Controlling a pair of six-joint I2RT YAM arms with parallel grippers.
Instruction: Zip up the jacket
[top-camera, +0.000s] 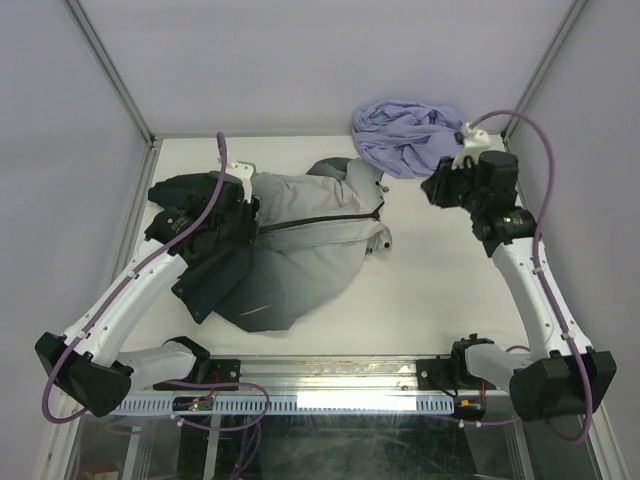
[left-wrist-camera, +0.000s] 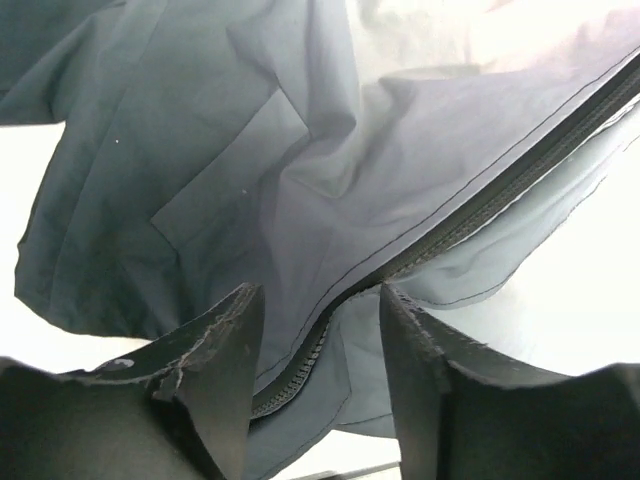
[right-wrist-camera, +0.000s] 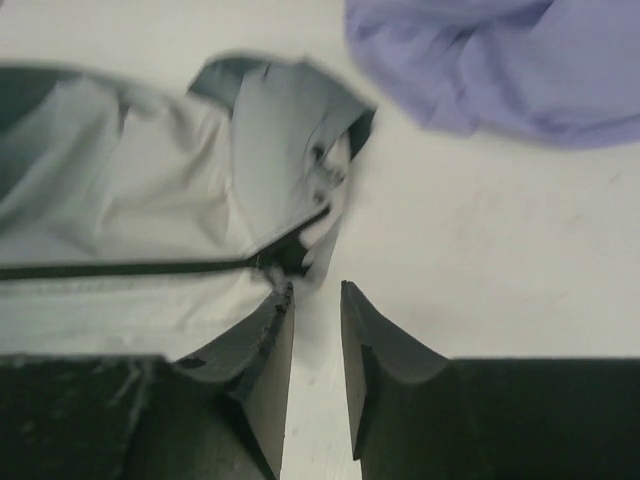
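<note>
Left tool (left-wrist-camera: 320, 305), part-open, astride dark zipper (left-wrist-camera: 500, 190) of jacket (left-wrist-camera: 200, 150).

We look down past the right gripper (right-wrist-camera: 317, 292), its two dark fingers slightly apart over bare white tabletop (right-wrist-camera: 480, 260), nothing between them. At left lies the light grey jacket (right-wrist-camera: 130, 190), its dark zipper (right-wrist-camera: 120, 268) running sideways toward the collar. A lavender cloth garment (right-wrist-camera: 500, 60) sits upper right.

table (top-camera: 440, 295): white | walls (top-camera: 330, 60): pale grey | corner posts (top-camera: 110, 68): metal | light: even, soft
</note>
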